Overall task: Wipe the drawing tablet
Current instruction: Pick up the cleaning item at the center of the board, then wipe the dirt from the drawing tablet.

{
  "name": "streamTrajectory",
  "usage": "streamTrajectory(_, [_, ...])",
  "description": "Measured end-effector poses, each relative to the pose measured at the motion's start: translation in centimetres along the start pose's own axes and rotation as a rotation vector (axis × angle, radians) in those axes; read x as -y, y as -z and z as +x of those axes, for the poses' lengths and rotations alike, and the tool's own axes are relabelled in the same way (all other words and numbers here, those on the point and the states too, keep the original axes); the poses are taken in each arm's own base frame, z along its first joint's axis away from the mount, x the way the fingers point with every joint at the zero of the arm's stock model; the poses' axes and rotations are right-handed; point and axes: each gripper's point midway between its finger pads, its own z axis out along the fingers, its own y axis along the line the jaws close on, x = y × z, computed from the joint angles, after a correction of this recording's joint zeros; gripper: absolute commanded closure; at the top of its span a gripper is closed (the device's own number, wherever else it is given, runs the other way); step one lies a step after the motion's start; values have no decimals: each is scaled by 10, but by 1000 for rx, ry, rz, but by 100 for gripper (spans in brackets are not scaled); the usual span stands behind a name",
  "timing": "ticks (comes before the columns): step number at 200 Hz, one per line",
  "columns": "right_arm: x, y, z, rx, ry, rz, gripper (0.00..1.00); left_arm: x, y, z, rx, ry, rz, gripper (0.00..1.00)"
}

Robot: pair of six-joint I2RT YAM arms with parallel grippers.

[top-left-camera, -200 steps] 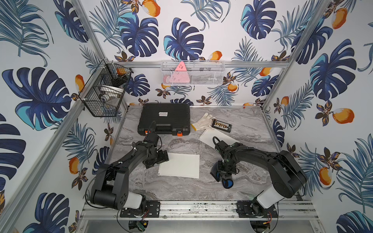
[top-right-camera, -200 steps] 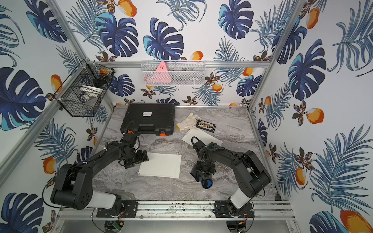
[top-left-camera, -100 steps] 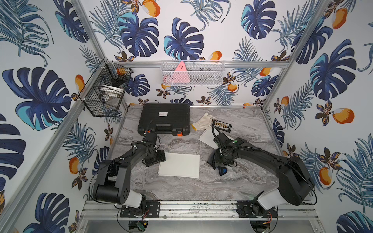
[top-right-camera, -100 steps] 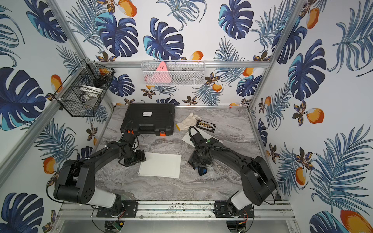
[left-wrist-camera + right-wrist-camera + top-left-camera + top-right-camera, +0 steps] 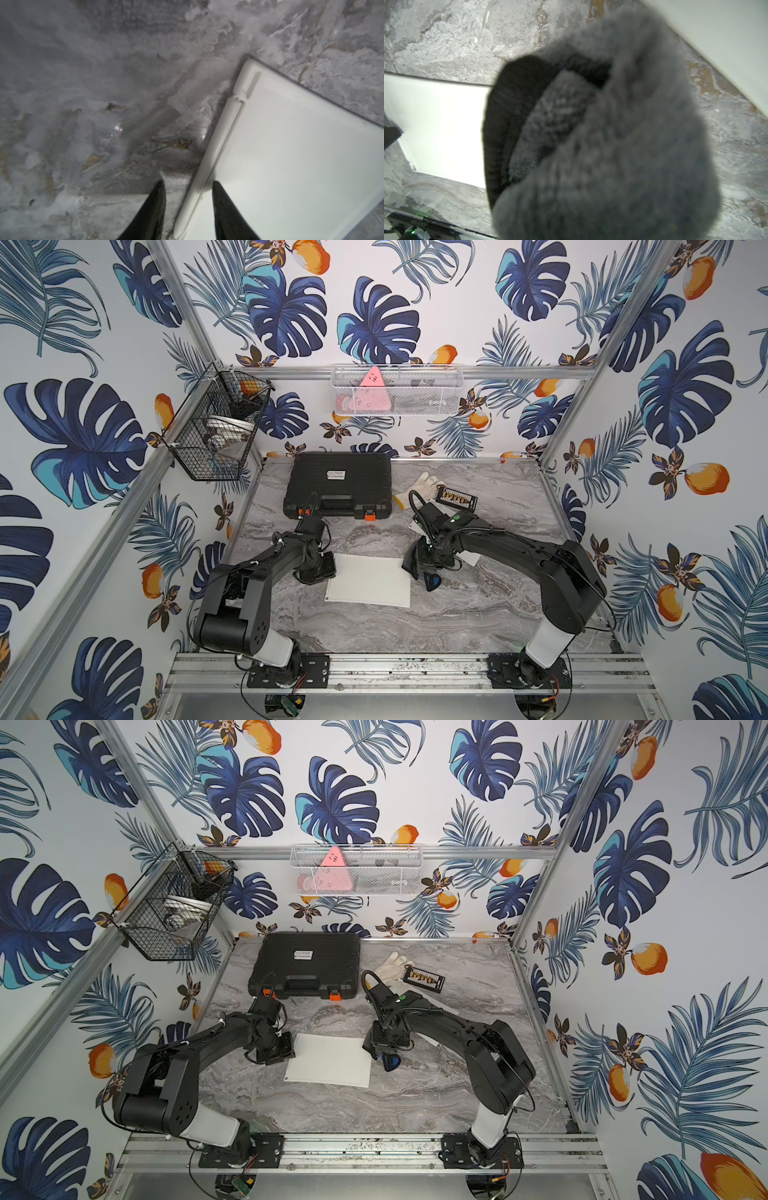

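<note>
Drawing tablet (image 5: 291,155) — only left wrist shows fingers (image 5: 149,212) straddling edge.

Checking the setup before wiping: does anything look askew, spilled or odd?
Nothing looks spilled or damaged. The drawing tablet lies slightly skewed on the table, and the left tool straddles its rim. A glove lies loose at the back.

Both top views: bright, even, diffuse light, sharp throughout; only faint soft shadows on the tabletop (image 5: 457,614). Left wrist view: dimmer, soft, marble veining smeared; drawing tablet (image 5: 291,155) pale and nearly washed out, its straight edge bowed by the lens. Right wrist view: cloth (image 5: 612,145) close up, out of focus; drawing tablet glaring white
</note>
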Motion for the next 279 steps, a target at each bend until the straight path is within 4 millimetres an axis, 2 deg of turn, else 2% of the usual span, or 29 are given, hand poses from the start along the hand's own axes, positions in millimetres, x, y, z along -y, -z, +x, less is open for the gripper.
streamTrajectory(41, [-2,-1,0,-6,-5,-5,100,8,-5,6,10,-2,21,68])
streamTrajectory(94, [6,-4,-2,-13,-22,15,100,42,-12,22,12,-61,85,72])
streamTrajectory(159, [1,-47,-4,-106,-31,55,100,52,-17,26,6,-72,95,74])
streamTrajectory(190, [-23,-64,-8,-143,-12,28,100,54,-18,27,5,-68,86,74])
streamTrajectory(251, [-107,-85,-14,-220,38,-135,100,55,-19,26,-1,-64,74,75])
streamTrajectory(261, [-111,-86,-15,-226,36,-151,100,55,-19,26,-2,-64,67,76])
streamTrajectory(279, [-106,-84,-17,-226,22,-180,100,52,-20,27,-5,-58,54,78])
